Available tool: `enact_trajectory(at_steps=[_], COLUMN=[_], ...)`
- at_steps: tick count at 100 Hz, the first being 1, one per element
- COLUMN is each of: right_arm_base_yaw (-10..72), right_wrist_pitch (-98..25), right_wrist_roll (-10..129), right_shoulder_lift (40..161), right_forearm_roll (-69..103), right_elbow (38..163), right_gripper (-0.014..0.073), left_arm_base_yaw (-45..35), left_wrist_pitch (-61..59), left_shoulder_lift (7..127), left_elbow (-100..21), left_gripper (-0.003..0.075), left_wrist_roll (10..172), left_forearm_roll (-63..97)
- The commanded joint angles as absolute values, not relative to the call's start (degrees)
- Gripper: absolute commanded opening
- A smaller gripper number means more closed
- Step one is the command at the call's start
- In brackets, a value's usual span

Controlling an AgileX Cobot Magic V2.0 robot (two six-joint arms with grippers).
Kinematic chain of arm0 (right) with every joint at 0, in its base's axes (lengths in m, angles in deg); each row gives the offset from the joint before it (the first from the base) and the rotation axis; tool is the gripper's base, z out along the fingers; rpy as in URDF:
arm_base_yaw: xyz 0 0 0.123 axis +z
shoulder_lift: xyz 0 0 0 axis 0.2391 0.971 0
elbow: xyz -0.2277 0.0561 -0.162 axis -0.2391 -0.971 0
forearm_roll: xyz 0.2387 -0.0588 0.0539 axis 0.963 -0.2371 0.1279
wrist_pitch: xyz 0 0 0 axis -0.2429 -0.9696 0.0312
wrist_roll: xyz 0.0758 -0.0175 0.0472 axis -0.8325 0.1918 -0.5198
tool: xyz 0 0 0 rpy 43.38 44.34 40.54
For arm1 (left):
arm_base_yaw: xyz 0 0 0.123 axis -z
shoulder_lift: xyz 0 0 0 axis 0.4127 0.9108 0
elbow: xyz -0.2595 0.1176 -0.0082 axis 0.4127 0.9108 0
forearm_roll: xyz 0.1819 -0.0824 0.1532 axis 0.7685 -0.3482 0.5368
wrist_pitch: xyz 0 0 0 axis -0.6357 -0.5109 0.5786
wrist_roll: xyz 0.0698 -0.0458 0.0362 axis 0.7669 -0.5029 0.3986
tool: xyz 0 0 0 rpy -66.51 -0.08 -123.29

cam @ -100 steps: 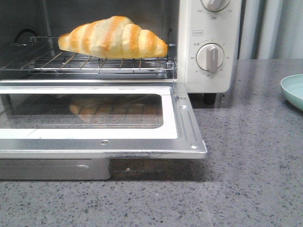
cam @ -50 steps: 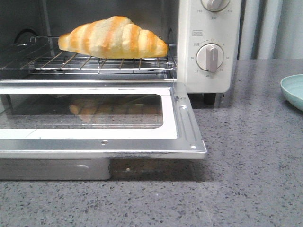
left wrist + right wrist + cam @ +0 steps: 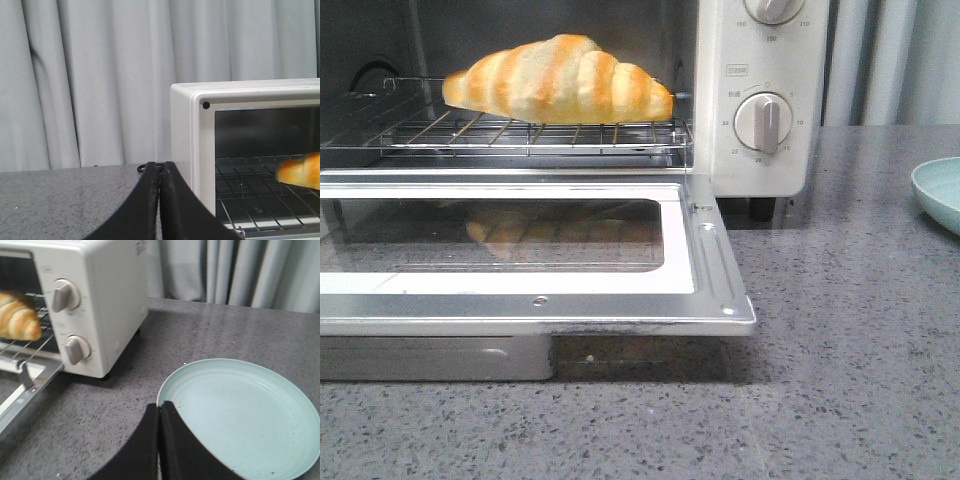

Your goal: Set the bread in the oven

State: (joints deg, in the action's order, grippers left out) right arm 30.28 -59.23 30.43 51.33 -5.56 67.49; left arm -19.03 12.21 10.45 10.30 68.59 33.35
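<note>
The bread (image 3: 560,80), a cream crescent roll with golden stripes, lies on the wire rack (image 3: 520,135) inside the cream-white oven (image 3: 760,100). The oven's glass door (image 3: 520,250) hangs open, flat over the counter. One end of the bread also shows in the left wrist view (image 3: 300,171) and in the right wrist view (image 3: 17,315). My left gripper (image 3: 160,167) is shut and empty, to the left of the oven (image 3: 192,140). My right gripper (image 3: 159,410) is shut and empty, over the rim of a pale green plate (image 3: 245,415). Neither gripper shows in the front view.
The pale green plate (image 3: 940,190) sits on the grey speckled counter (image 3: 840,330) right of the oven. Two round dials (image 3: 765,120) are on the oven's right panel. A dark cable (image 3: 147,167) lies behind the oven's left side. Grey curtains (image 3: 100,75) hang behind.
</note>
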Motion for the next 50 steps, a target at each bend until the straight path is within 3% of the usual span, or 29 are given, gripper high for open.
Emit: enact_trajectory(at_steps=[1, 50], right_arm_base_yaw=[25.85, 11.1], right_wrist_pitch=[-50.01, -37.65], right_wrist_roll=[30.25, 30.26], right_shoulder_lift=[50.34, 48.54], right_forearm_roll=[-2.3, 5.1], right_elbow=[65.58, 47.22], right_gripper=[-0.0076, -0.0076], left_arm_base_yaw=[-19.21, -19.21], left_wrist_pitch=[16.77, 16.77], left_shoulder_lift=[11.34, 11.34], left_elbow=[8.9, 8.9], left_gripper=[-0.0021, -0.0021], left_wrist_roll=[68.18, 68.18], left_forearm_roll=[32.97, 32.97])
